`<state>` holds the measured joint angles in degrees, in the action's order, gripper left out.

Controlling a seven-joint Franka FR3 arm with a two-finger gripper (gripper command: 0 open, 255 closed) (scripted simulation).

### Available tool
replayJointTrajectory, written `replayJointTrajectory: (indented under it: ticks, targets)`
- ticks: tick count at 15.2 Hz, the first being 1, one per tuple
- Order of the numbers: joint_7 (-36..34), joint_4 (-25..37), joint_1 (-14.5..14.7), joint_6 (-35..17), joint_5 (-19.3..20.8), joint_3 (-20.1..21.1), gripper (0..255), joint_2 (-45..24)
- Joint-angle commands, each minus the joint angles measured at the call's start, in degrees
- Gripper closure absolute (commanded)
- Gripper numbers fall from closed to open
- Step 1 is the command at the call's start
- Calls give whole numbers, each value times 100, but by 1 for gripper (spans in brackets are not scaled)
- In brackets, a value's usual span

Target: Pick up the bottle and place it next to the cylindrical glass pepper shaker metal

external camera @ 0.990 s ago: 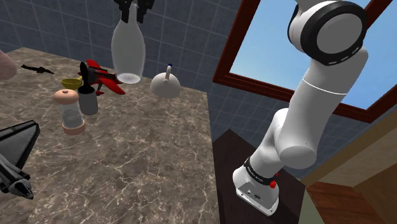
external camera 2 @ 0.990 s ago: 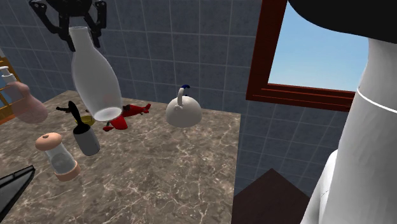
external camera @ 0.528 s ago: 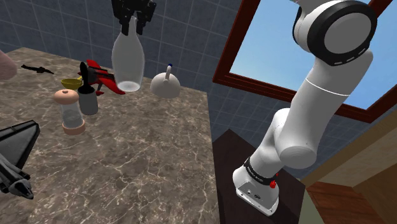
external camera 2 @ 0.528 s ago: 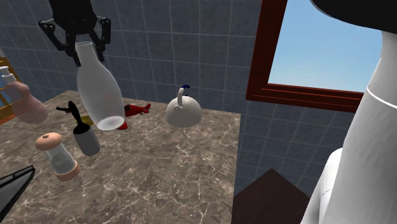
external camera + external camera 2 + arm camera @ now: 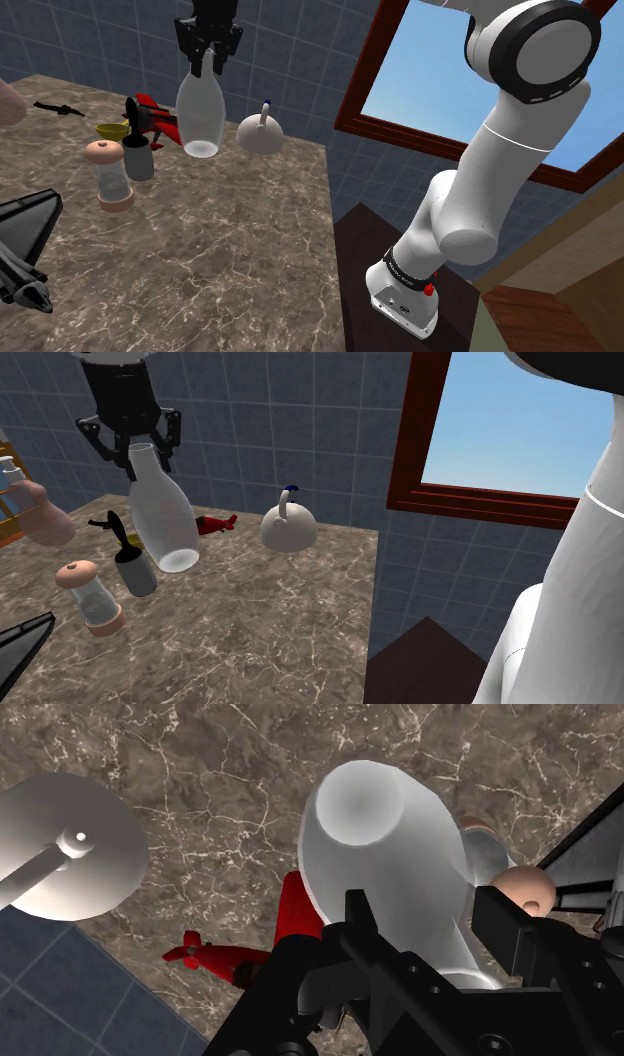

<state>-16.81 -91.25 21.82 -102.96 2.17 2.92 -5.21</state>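
Shoulder view: the all-black two-finger gripper (image 5: 205, 68) is clamping the neck of a pale, translucent bottle (image 5: 200, 110). The bottle is hanging above the brown marble countertop (image 5: 220, 250), near a clear cylindrical shaker with peach cap and base (image 5: 113, 175) and a grey mill with a black top (image 5: 140, 155).

Second exterior view: the bottle (image 5: 165, 522) is dangling neck-up from the gripper (image 5: 140, 452), its base tilting toward that view's right.

Wrist view: the fingers (image 5: 500, 929) are gripping the bottle (image 5: 380, 834) high over a red toy plane (image 5: 220, 959).
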Motion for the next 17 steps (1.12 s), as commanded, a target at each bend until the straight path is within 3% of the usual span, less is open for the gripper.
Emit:
replayJointTrajectory:
  ticks: [1, 17]
  targets:
    - [-6, -181, -1, -162, 0, 0, 255, 26]
    - [-47, -1347, -6, -1381, 20, -5, 255, -28]
